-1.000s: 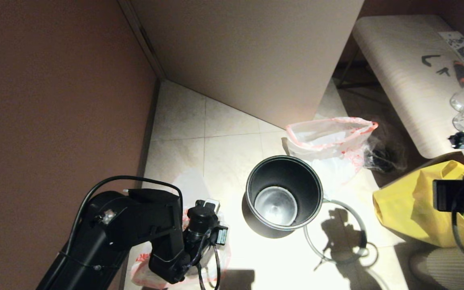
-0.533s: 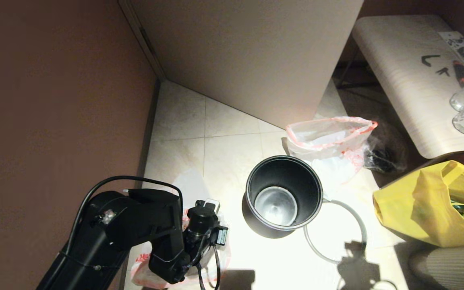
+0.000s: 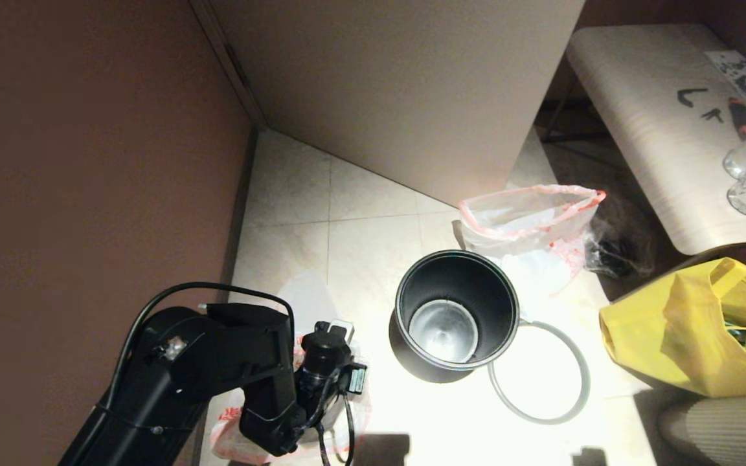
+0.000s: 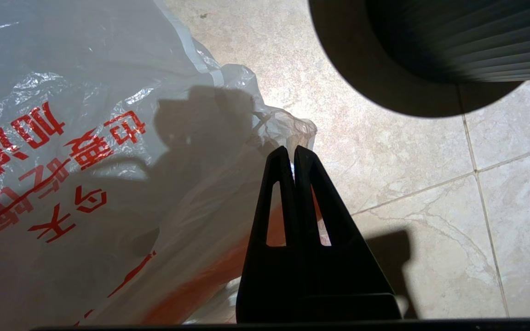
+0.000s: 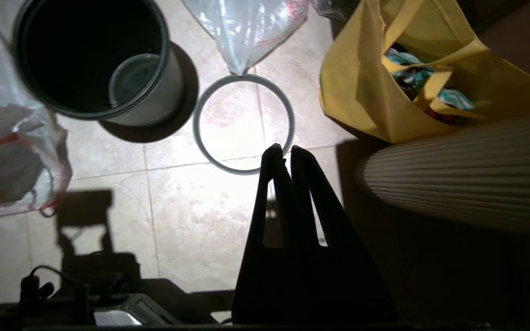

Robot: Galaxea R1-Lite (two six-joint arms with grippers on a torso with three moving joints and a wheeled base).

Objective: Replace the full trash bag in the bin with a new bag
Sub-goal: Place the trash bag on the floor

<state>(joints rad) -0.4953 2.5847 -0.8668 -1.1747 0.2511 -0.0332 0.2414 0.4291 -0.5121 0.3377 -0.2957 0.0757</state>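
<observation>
The grey bin (image 3: 425, 278) (image 5: 62, 46) stands open and unlined on the tiled floor. Its thin grey hoop (image 3: 541, 422) (image 5: 194, 124) lies flat beside it. The full trash bag (image 3: 227, 421) (image 4: 85, 138) (image 5: 12, 161) sits left of the bin, under my left arm. My left gripper (image 4: 292, 149) is shut, with a fold of that bag's film pinched at its tips. The new bag (image 3: 528, 226) (image 5: 246, 32) stands slack behind the bin, mouth open. My right gripper (image 5: 288, 149) is shut on nothing, high above the floor near the hoop, out of the head view.
A yellow tote (image 3: 671, 336) (image 5: 361, 78) sits right of the hoop. A small clear bag (image 3: 616, 249) with dark items lies under the pale table (image 3: 645, 116). A ribbed beige object (image 5: 467, 179) lies at the front right. A brown wall and a panel close the left and back.
My right arm has pulled back out of the head view, and its shadow has slid off the hoop toward the front. The left arm and the bags have not moved.
</observation>
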